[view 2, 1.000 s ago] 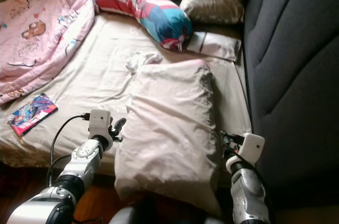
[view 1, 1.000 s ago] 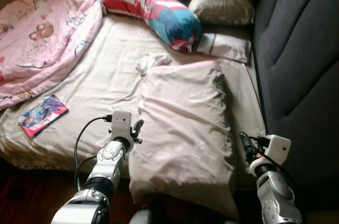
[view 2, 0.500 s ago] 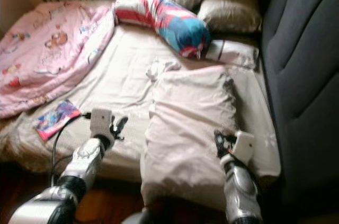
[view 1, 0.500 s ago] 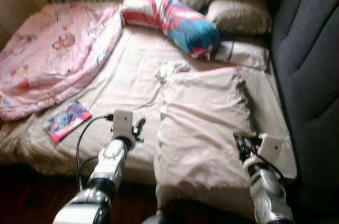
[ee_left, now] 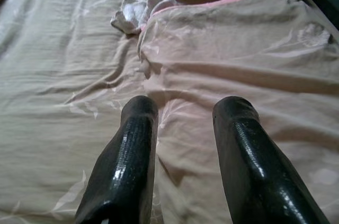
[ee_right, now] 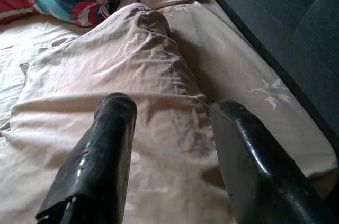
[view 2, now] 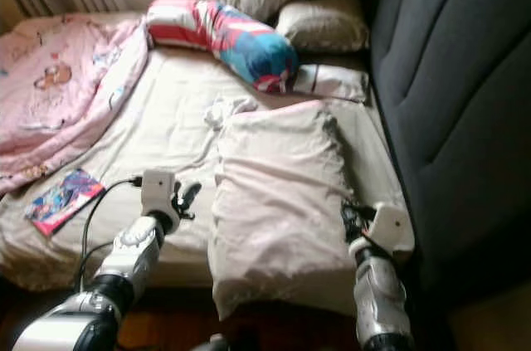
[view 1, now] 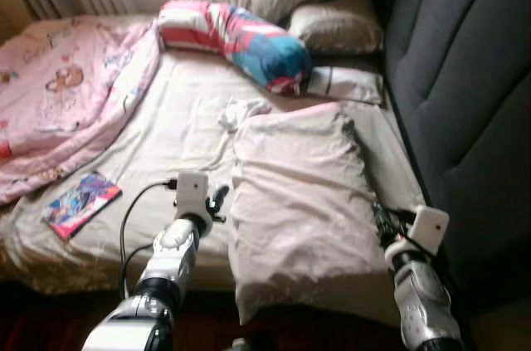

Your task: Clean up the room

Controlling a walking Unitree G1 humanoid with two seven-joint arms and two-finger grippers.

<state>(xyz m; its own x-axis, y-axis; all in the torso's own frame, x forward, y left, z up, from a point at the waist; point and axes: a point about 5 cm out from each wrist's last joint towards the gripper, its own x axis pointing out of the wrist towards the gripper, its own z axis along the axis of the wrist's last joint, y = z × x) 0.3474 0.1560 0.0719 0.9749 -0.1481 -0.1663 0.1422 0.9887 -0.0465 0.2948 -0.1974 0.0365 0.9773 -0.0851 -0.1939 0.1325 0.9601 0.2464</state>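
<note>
Pillow (view 1: 303, 202) flanked | left tool (ee_left: 183, 155) wide | right tool (ee_right: 169, 155) wide | head view: book (view 1: 80, 203)

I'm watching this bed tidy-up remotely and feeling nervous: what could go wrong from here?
The big pillow overhangs the bed's front edge, so it may slide off when pulled. Both hands are open: the left hand and right hand flank the pillow, so an uneven pinch might tilt it. The small white cloth beside its far corner could be dragged along.
</note>
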